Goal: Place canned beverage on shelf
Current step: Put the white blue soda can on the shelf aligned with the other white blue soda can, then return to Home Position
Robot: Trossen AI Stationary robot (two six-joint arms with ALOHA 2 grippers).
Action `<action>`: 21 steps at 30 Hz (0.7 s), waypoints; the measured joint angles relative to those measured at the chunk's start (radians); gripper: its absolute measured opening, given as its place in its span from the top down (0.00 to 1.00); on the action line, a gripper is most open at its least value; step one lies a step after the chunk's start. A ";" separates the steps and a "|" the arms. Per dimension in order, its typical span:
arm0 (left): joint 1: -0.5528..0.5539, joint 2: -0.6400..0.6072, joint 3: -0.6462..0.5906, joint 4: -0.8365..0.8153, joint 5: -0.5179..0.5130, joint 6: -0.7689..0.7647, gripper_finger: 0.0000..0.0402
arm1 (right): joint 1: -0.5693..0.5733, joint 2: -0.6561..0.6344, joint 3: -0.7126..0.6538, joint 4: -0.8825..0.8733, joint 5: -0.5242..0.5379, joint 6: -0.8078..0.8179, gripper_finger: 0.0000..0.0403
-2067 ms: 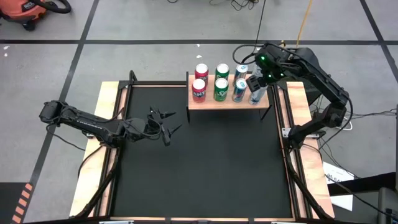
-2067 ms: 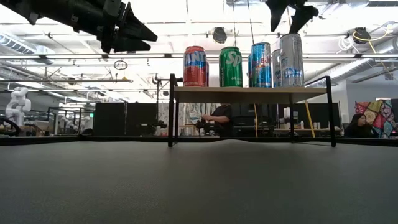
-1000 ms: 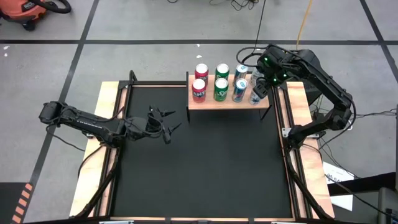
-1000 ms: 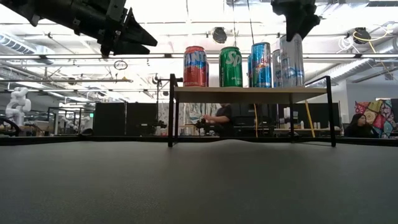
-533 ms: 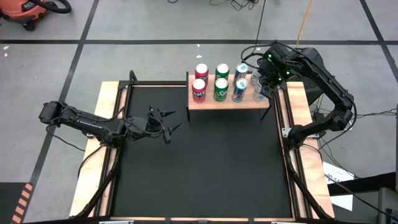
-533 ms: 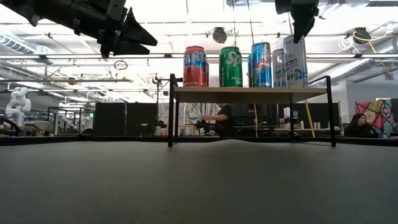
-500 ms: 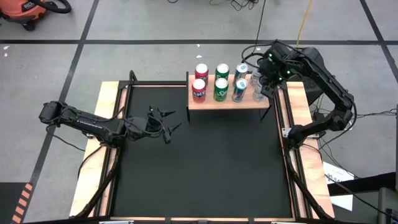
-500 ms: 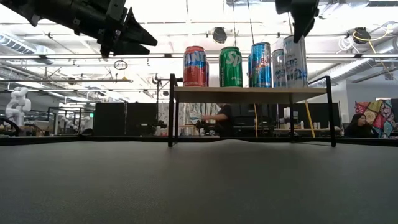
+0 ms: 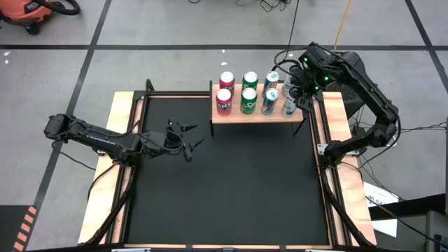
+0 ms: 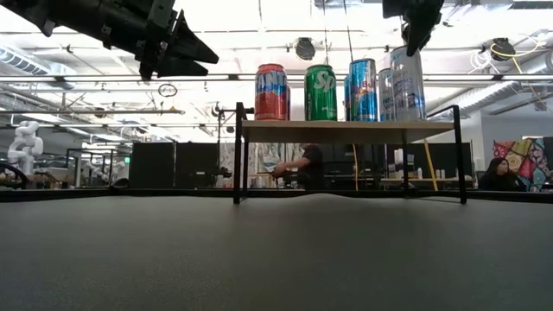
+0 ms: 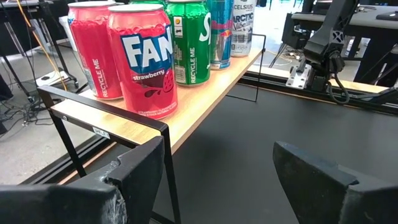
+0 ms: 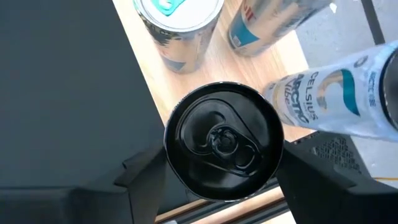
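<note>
Since a moment ago our right claw (image 12: 214, 180) has risen and stands open above the black-topped can (image 12: 224, 140), now resting on the shelf (image 9: 259, 115) near its right end; placing looks finished; that edge is close, so we lift straight; left claw (image 9: 187, 144) waits open over the counter (image 9: 231, 189).

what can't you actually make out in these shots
- Whether the right end effector touches the black-topped can: right wrist view looks straight down, so the contact is hidden.
- Rear row of cans: in the low view the front cans, like the red can, cover them.
- Small print on the white can: too small in the left wrist view.
</note>
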 joint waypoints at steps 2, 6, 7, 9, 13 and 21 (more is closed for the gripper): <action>0.000 0.000 0.000 0.000 0.000 0.000 0.26 | 0.000 0.000 0.000 0.009 0.001 -0.013 0.34; 0.000 0.000 0.000 -0.001 0.000 0.000 0.26 | -0.009 0.001 0.000 0.022 0.003 -0.015 0.28; 0.000 0.000 0.000 -0.001 0.000 0.001 0.26 | -0.012 0.001 0.000 0.026 0.003 -0.014 0.26; 0.000 0.000 0.000 0.000 0.000 0.002 0.26 | -0.016 -0.002 0.000 0.032 0.003 -0.010 0.21; 0.001 0.000 0.000 0.003 -0.009 0.010 0.26 | -0.021 -0.021 0.000 0.042 0.038 -0.006 0.13; 0.000 -0.089 0.000 0.012 -0.044 0.102 0.26 | -0.022 -0.182 0.000 0.075 0.063 0.090 0.12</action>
